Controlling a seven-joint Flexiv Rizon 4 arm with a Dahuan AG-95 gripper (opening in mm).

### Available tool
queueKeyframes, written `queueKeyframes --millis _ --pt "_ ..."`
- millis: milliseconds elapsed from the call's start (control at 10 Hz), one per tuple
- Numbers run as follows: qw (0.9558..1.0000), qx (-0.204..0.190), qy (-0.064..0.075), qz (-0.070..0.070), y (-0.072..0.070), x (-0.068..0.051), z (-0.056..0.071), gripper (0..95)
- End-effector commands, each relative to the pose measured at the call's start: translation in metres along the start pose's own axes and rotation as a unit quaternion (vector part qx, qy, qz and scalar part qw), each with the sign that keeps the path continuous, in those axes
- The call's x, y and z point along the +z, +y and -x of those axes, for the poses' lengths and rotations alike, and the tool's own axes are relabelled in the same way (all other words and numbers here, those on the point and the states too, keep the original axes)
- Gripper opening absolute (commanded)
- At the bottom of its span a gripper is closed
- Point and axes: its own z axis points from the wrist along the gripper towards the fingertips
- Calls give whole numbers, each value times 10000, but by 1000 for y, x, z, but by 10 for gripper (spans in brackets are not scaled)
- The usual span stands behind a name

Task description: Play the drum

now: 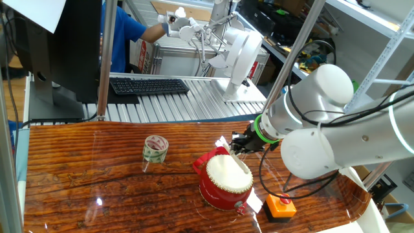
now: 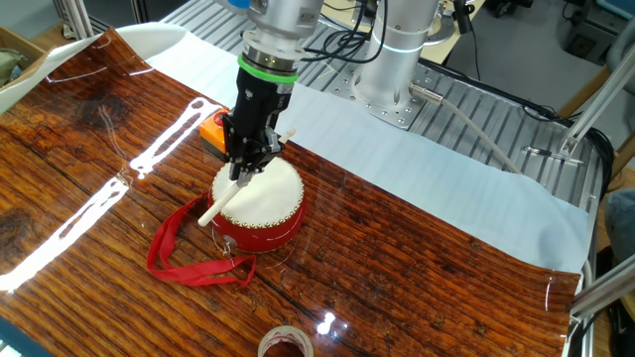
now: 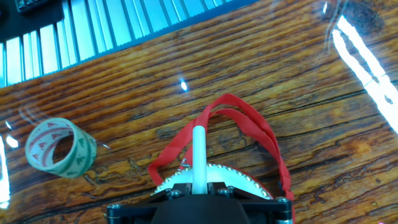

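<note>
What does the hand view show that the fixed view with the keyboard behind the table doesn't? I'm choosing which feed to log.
The hand view shows more of the red strap looping out from the drum. Only that fixed view shows the orange button box. Both show the drum, the tape roll and the white stick in the gripper.

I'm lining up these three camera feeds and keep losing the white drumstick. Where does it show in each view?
One fixed view: drumstick right of centre, slanting over the drum, held by the gripper.
The other fixed view: centre-left, slanting down-left past the drum's rim.
Hand view: bottom centre, pointing straight up the picture.
Shared landmark: the drum's red strap.
</note>
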Motion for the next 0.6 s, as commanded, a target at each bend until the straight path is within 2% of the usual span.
queueKeyframes --millis 100,600 --pt "10000 7 16 19 1 1 0 0" --pt "10000 6 -42 12 2 6 0 0"
